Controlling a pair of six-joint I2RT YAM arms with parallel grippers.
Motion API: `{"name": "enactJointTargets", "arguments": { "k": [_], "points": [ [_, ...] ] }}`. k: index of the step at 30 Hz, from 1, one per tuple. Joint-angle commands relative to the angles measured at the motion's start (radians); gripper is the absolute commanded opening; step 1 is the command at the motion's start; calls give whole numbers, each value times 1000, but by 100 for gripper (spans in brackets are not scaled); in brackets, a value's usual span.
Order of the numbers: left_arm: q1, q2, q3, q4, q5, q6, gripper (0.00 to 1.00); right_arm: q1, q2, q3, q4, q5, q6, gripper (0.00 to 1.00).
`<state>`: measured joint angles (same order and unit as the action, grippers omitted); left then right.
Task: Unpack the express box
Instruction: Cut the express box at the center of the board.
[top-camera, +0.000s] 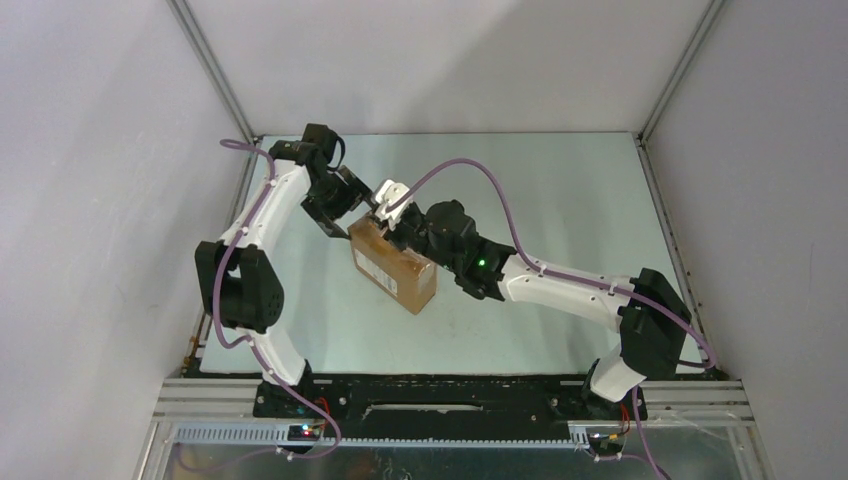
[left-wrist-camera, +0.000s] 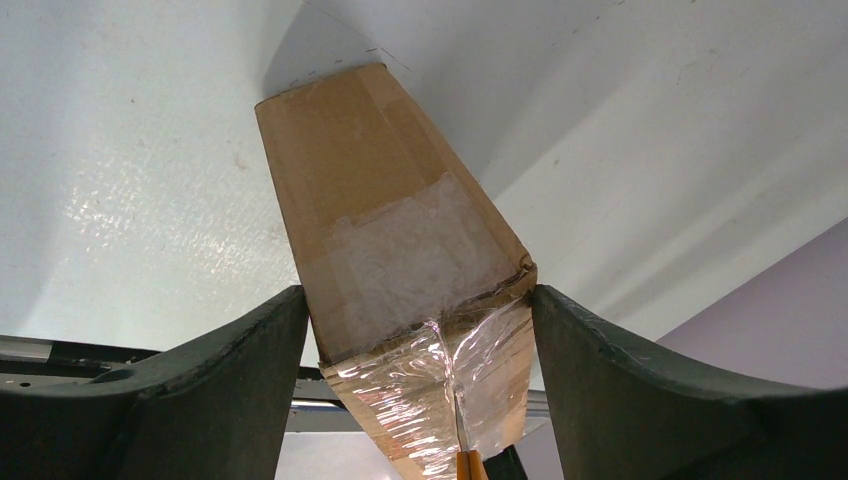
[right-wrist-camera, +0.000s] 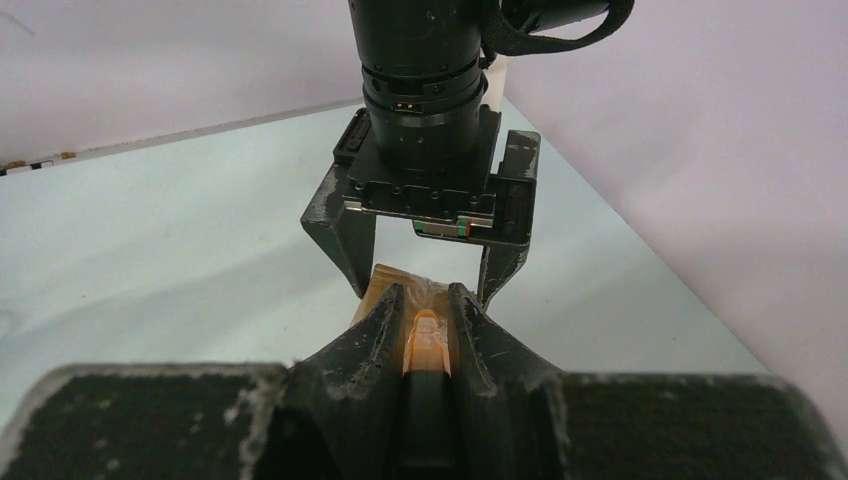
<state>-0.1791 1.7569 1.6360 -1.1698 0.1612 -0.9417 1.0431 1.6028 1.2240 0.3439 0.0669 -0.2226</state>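
The express box (top-camera: 393, 265) sits angled, left of centre on the bench (top-camera: 560, 200), its far end toward the far-left corner and well apart from the right edge, where most room lies. Walls (top-camera: 90, 150) rise along the left, far and right edges. The left hand (left-wrist-camera: 415, 300), spread wide, clamps the box's taped end between its fingers (left-wrist-camera: 250, 360). The right hand (right-wrist-camera: 428, 300), pressed together, pinches an orange utility knife (right-wrist-camera: 427, 340), blade against that tape
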Motion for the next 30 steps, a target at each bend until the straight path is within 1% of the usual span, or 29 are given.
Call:
{"name": "enactJointTargets", "arguments": {
  "k": [1,10,30],
  "points": [
    [-14,-4,-29,-28,-7,11,82,9,-26,49,5,19,-18,0],
    [-14,-2,-28,-30,-11,12,82,19,-32,51,31,50,-44,0],
    [-14,2,-27,-31,-11,12,81,31,0,77,-25,40,-54,0]
  ]
}}
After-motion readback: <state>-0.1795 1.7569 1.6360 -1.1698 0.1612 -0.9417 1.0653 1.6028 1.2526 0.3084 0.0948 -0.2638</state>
